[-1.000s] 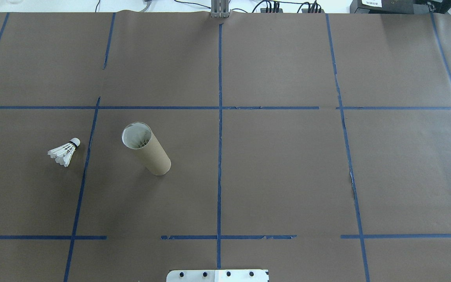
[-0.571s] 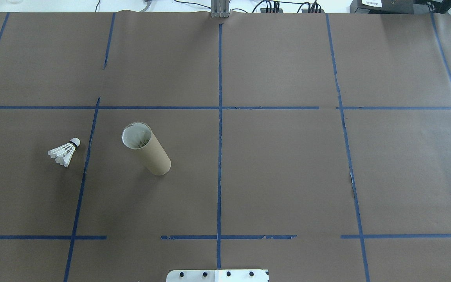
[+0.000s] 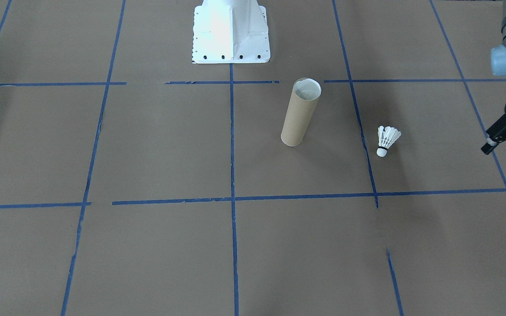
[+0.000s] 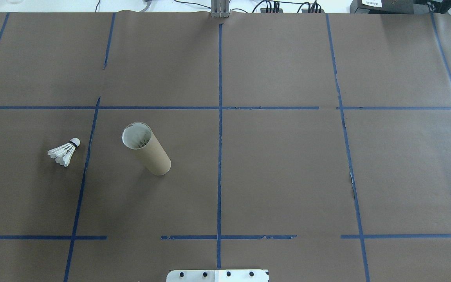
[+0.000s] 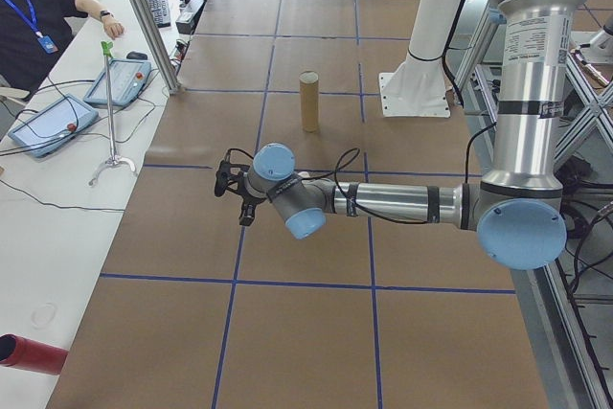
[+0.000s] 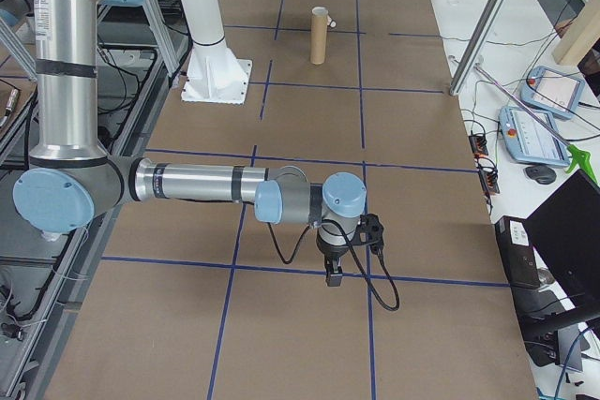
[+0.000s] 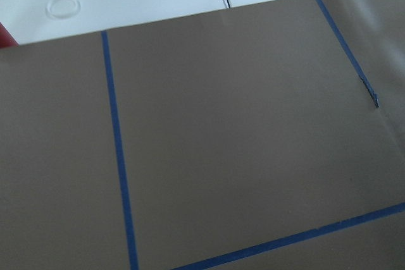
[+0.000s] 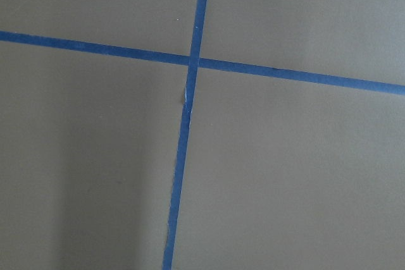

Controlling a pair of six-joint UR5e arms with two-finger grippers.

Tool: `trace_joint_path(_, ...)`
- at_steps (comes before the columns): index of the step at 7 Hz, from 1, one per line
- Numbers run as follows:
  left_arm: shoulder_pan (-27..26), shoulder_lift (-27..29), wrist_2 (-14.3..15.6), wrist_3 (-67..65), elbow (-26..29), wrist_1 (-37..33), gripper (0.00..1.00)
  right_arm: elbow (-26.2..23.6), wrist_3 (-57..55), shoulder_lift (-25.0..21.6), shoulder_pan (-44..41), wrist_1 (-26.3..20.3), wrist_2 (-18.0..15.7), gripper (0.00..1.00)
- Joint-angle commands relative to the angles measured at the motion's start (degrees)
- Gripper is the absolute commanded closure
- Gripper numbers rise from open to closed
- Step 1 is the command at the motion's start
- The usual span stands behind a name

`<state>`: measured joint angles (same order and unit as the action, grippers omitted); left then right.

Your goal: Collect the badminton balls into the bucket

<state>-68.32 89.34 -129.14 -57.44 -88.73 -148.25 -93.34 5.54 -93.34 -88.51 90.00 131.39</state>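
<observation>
At the right edge of the front-facing view the left hand [image 3: 505, 149] is seen spread apart, holding nothing, above the table [image 3: 147, 145]. The shuttlecock [image 3: 386, 139] lies right of the upright tube [image 3: 299, 114], apart from it. The right hand's [image 6: 330, 276] opening cannot be told.

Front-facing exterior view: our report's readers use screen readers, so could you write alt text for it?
A brown cardboard tube stands upright on the brown table, a white shuttlecock lying apart beside it. The left gripper enters at the edge.
</observation>
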Motion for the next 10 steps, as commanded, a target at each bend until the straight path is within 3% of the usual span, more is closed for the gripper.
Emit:
trace_joint_path(1,11.0,-5.5,5.6,-26.5,-5.5,-10.2,0.0,0.0,0.0,0.0,0.0,0.0,0.0,0.0)
trace_joint_path(2,14.6,-7.4,6.9,-35.6,-8.8,-11.9,0.0,0.0,0.0,0.0,0.0,0.0,0.0,0.0)
trace_joint_path(4,25.0,-8.0,21.0,-53.9,-12.1,-11.8,0.0,0.0,0.0,0.0,0.0,0.0,0.0,0.0)
trace_joint_path(6,28.3,-7.8,27.7,-58.3,-10.8,-11.7,0.0,0.0,0.0,0.0,0.0,0.0,0.0,0.0)
trace_joint_path(10,28.5,-6.0,27.5,-58.5,-7.7,-11.4,0.0,0.0,0.0,0.0,0.0,0.0,0.0,0.0)
